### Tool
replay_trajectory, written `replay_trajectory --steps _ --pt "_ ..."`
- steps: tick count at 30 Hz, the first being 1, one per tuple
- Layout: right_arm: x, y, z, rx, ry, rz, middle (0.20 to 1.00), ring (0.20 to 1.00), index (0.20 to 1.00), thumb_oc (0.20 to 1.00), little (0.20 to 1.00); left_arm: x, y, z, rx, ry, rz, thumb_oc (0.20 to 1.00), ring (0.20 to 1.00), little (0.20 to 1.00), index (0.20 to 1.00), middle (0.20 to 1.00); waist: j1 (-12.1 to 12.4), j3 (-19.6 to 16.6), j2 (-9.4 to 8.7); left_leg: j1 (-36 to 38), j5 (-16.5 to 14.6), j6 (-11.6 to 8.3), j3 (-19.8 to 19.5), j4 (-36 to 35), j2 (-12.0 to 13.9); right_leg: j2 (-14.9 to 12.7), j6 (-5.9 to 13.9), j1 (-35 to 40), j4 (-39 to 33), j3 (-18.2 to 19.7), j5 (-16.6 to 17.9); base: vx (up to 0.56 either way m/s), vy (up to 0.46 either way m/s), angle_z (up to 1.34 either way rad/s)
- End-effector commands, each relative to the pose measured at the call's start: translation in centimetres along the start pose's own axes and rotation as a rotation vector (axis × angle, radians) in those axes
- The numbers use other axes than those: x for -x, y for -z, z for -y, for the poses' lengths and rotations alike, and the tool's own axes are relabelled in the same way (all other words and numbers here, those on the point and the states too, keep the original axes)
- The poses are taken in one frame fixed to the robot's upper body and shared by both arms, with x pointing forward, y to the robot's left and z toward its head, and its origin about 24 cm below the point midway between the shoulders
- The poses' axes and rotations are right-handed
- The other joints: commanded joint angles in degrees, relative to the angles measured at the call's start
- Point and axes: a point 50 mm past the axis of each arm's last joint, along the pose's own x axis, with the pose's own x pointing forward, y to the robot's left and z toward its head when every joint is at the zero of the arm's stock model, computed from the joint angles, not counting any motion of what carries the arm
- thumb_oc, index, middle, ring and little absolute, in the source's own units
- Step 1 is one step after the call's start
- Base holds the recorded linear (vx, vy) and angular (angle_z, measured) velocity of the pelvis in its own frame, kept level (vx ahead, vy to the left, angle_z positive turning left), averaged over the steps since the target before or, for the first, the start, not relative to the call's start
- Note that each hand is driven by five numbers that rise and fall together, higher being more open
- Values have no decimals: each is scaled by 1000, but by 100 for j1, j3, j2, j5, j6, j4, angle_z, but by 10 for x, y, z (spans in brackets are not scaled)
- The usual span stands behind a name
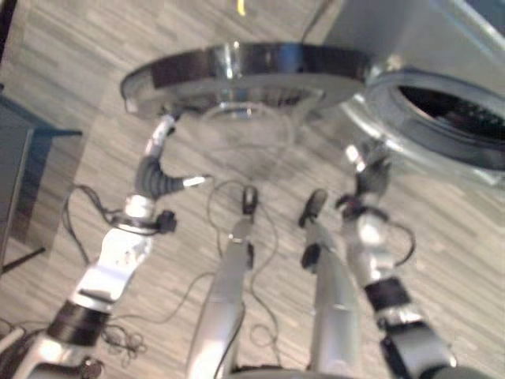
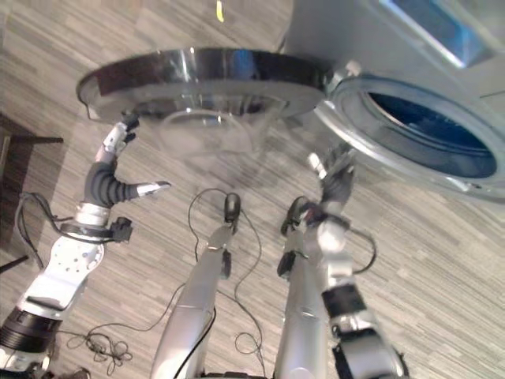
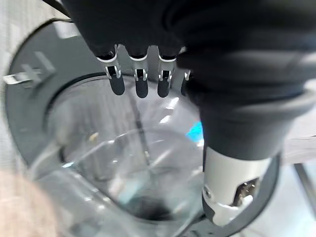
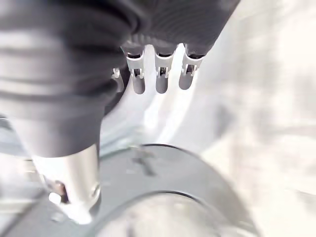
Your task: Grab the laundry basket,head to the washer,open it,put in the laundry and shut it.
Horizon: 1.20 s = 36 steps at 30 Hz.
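Your left hand (image 2: 117, 142) reaches up to the outer rim of the one washer door (image 2: 205, 79), which is swung wide open; its fingers (image 3: 140, 84) are straight, clasping nothing, thumb stuck out sideways. Your right hand (image 2: 335, 178) is raised below the door's hinge side, by the washer (image 2: 410, 63) opening, fingers likewise relaxed and empty. The left wrist view adds the door's clear glass bowl (image 3: 133, 163) right under the fingertips. The drum opening (image 2: 430, 130) looks dark.
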Motion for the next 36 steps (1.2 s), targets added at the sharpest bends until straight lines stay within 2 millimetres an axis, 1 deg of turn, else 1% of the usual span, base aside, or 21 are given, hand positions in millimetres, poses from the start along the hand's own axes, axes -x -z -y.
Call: replay_trajectory --steps 1,4,5,6,7,8,9,11,12,13,14,15,17,19,20,25,27,29,31,35,36 --pt "6 14 -1 21 -56 -60 1000 1000 1000 1000 1000 12 -17 9 62 40 89 1000 1000 1000 1000 1000 7 -384 -111 258 -705 130 172 -50 45 -452 659 66 -229 174 -81 11 160 -16" --pt "33 56 16 127 -69 -249 1000 1000 1000 1000 1000 19 -15 13 90 56 68 1000 1000 1000 1000 1000 -94 -389 -164 576 -743 141 232 -53 27 -506 739 399 -389 220 47 16 157 -6" --pt "42 66 20 154 -75 -300 1000 1000 1000 1000 1000 21 -14 14 93 64 60 1000 1000 1000 1000 1000 -130 -392 -178 658 -759 140 245 -51 25 -519 756 475 -424 239 83 5 98 -5" --pt "42 67 20 154 -76 -302 1000 1000 1000 1000 1000 21 -13 14 93 64 58 1000 1000 1000 1000 1000 -134 -385 -183 685 -760 142 248 -59 24 -518 761 501 -438 241 90 34 174 -5" --pt "60 88 33 231 -81 -413 1000 1000 1000 1000 1000 25 -9 16 98 74 34 1000 1000 1000 1000 1000 -185 -450 -211 933 -788 145 286 -90 -1 -545 812 757 -545 260 162 31 116 -8" --pt "61 88 33 231 -82 -415 1000 1000 1000 1000 1000 25 -9 16 97 75 32 1000 1000 1000 1000 1000 -188 -428 -216 983 -788 148 289 -108 -2 -544 817 806 -567 260 170 85 229 -16" --pt "81 106 51 281 -64 -521 1000 1000 1000 1000 1000 30 -5 17 105 81 8 1000 1000 1000 1000 1000 -212 -490 -263 1373 -838 157 322 -173 1 -586 880 1162 -670 245 226 87 164 -23" --pt "99 117 69 324 -37 -609 1000 1000 1000 1000 1000 36 -1 18 106 100 -22 1000 1000 1000 1000 1000 -257 -557 -289 1783 -910 201 350 -234 -24 -629 945 1494 -708 257 278 106 173 -22" --pt "99 117 68 324 -37 -609 1000 1000 1000 1000 1000 36 -1 18 106 100 -23 1000 1000 1000 1000 1000 -258 -543 -291 1804 -908 201 350 -243 -25 -629 946 1514 -715 255 279 111 197 -23" --pt "115 125 84 346 4 -676 1000 1000 1000 1000 1000 40 3 21 110 116 -48 1000 1000 1000 1000 1000 -311 -613 -288 2235 -967 236 383 -342 -74 -695 1027 1834 -762 271 371 16 193 -27" --pt "122 128 90 343 25 -705 1000 1000 1000 1000 1000 42 4 23 116 126 -55 1000 1000 1000 1000 1000 -371 -635 -327 2357 -850 273 469 -381 -156 -810 990 1937 -799 218 560 91 310 -16" --pt "138 134 102 336 62 -767 1000 1000 1000 1000 1000 45 7 26 133 140 -76 1000 1000 1000 1000 1000 -430 -748 -312 2771 -893 326 473 -525 -225 -859 1070 2202 -795 269 723 24 182 -14" --pt "144 137 106 335 75 -792 1000 1000 1000 1000 1000 47 8 28 137 146 -84 1000 1000 1000 1000 1000 -453 -766 -306 3058 -893 347 499 -667 -204 -885 1127 2378 -775 289 829 66 146 -20" --pt "149 139 108 337 75 -815 1000 1000 1000 1000 1000 48 9 28 138 155 -89 1000 1000 1000 1000 1000 -468 -759 -282 3276 -895 365 529 -773 -174 -891 1146 2435 -697 314 891 23 142 -29" --pt "154 142 109 342 69 -841 1000 1000 1000 1000 1000 50 11 31 146 167 -107 1000 1000 1000 1000 1000 -475 -751 -190 3627 -824 386 613 -947 -55 -881 1184 2532 -429 260 924 -23 175 -41" --pt "174 157 100 354 5 -938 1000 1000 1000 1000 1000 57 20 41 149 204 -164 1000 1000 1000 1000 1000 -259 -931 39 4284 -549 491 809 -1379 206 -438 917 3058 765 173 -190 -48 150 -38" --pt "180 162 96 343 -15 -969 1000 1000 1000 1000 1000 63 26 41 145 210 -210 1000 1000 1000 1000 1000 -102 -1122 59 4500 -438 492 962 -1555 255 -375 891 3471 967 33 -385 16 50 -84" --pt "184 166 91 336 -40 -990 1000 1000 1000 1000 1000 72 34 41 134 225 -265 1000 1000 1000 1000 1000 36 -1338 45 4653 -321 462 1079 -1757 293 -328 861 3800 1065 -105 -487 12 2 -46" --pt "185 168 85 336 -72 -995 1000 1000 1000 1000 1000 77 41 43 120 236 -311 1000 1000 1000 1000 1000 131 -1524 -10 4699 -164 432 1155 -1922 279 -170 867 4120 1034 -74 -538 -44 -46 -54" --pt "185 169 79 347 -125 -1002 1000 1000 1000 1000 1000 86 54 42 60 246 -375 1000 1000 1000 1000 1000 406 -1871 -211 4703 84 272 1413 -2204 289 -124 946 4764 300 -127 -457 -57 -107 -26" --pt "185 169 79 347 -125 -1002 1000 1000 1000 1000 1000 86 54 42 60 247 -375 1000 1000 1000 1000 1000 412 -1873 -210 4712 92 269 1419 -2218 293 -116 945 4773 278 -124 -445 -99 -166 -53"
